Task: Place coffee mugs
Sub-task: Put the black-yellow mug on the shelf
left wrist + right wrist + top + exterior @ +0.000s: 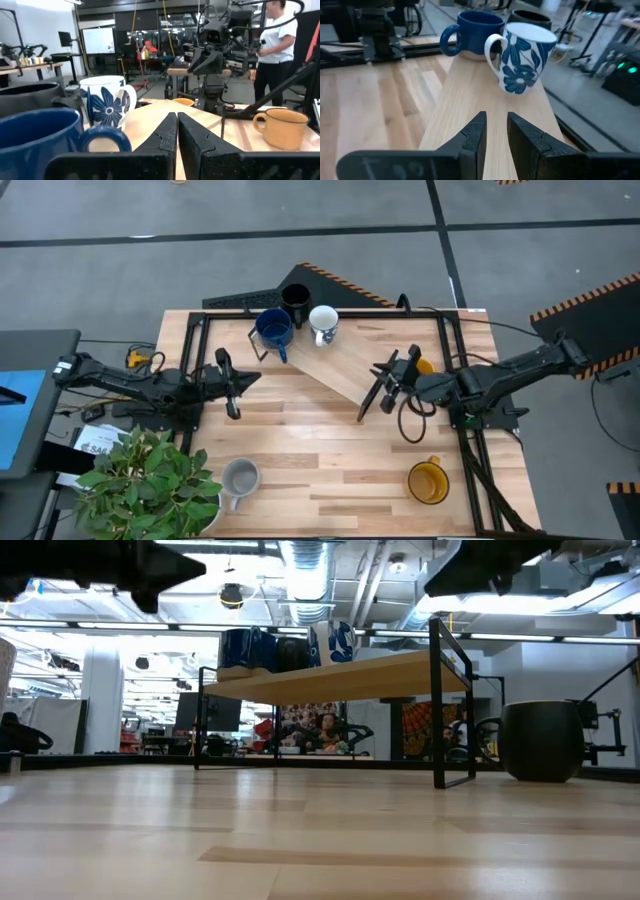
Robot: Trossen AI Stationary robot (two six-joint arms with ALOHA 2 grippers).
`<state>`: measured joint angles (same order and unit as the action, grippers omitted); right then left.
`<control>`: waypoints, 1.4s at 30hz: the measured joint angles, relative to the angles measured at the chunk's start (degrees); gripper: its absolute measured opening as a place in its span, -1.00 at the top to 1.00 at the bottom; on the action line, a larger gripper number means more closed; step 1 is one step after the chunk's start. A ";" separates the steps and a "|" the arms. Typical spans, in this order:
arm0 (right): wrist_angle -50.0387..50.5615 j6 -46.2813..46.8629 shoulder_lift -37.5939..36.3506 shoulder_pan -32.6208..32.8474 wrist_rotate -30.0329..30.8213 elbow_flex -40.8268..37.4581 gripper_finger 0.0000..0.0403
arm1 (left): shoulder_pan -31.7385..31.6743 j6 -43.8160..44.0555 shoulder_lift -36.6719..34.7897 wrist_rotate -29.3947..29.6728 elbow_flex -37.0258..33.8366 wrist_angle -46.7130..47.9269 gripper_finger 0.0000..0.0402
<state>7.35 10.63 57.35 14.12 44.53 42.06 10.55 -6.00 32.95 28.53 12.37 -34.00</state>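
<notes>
Three mugs stand on the raised wooden shelf [340,365]: dark blue [272,327], black [295,298] and white with blue flowers [323,322], seen again in the right wrist view as blue [472,35] and white [522,57]. A light grey mug [240,478] and a yellow-orange mug [428,482] stand on the table near its near edge. A second yellow-orange mug [424,365] sits partly hidden beside the right arm. My left gripper [232,385] hovers left of the shelf, shut and empty [176,137]. My right gripper [383,385] hovers at the shelf's right end, fingers a narrow gap apart [496,135], empty.
Black wire legs carry the shelf, and a separate black frame [455,370] runs along the table's left, far and right sides. A potted plant [145,485] stands at the near left corner. Cables [410,420] loop under the right arm. A person [275,45] stands beyond the table. Bare wood lies between the grey and yellow mugs.
</notes>
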 joint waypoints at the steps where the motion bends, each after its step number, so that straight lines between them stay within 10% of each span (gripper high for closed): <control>1: 0.52 0.06 -0.72 -0.46 -1.43 -0.01 0.50 | 0.00 0.01 -0.02 -0.03 -0.82 -0.61 1.00; 16: 1.61 9.15 -16.44 -2.73 -5.63 -9.36 0.64 | -0.04 -4.47 -3.28 -1.24 -1.52 -2.45 1.00; 42: -7.75 3.79 -15.35 -2.16 -5.60 -11.58 0.64 | -0.07 -4.46 -5.75 -0.87 -1.52 3.06 1.00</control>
<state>-0.40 14.43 42.00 11.97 38.94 30.48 10.48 -10.46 27.20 27.66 10.85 -30.94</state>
